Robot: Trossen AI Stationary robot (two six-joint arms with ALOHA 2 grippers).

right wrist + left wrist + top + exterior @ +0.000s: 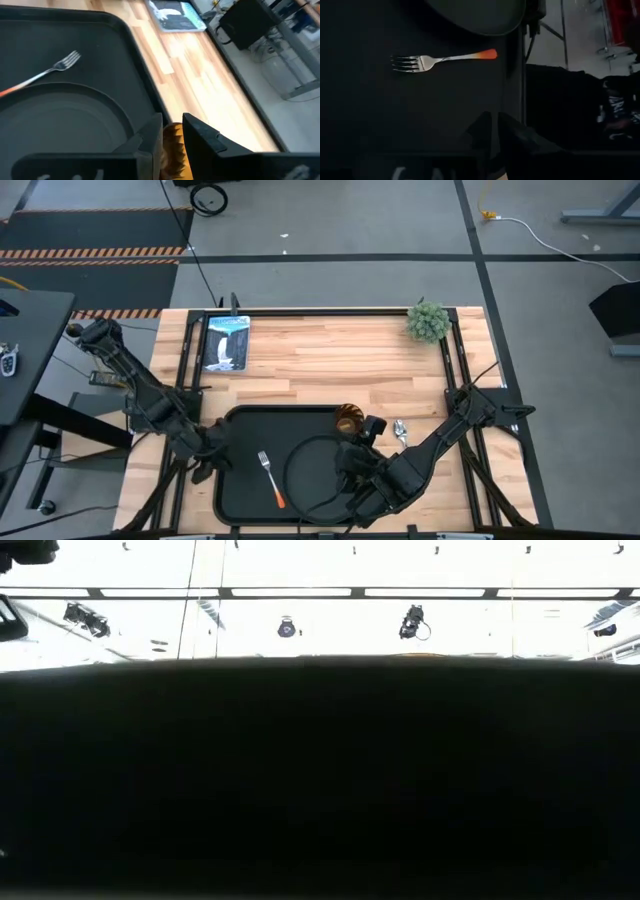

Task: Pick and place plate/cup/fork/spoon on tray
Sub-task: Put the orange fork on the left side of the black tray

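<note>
The black tray lies at the table's near edge. The round black plate and the orange-handled fork lie on it, the fork left of the plate. The spoon lies on the wood right of the tray. The amber cup is at the tray's far right rim, in my right gripper. My left gripper is shut and empty over the tray's left edge. My right gripper has the cup's amber wall between its two fingers, which stand close together. The fingers slant down from the table's near right. The fingers hide which part of the wall they hold and whether the cup is lifted.
A small green plant stands at the far right corner. A blue-and-white picture card lies at the far left. Bare wood lies between them. Something dark blocks most of the low view.
</note>
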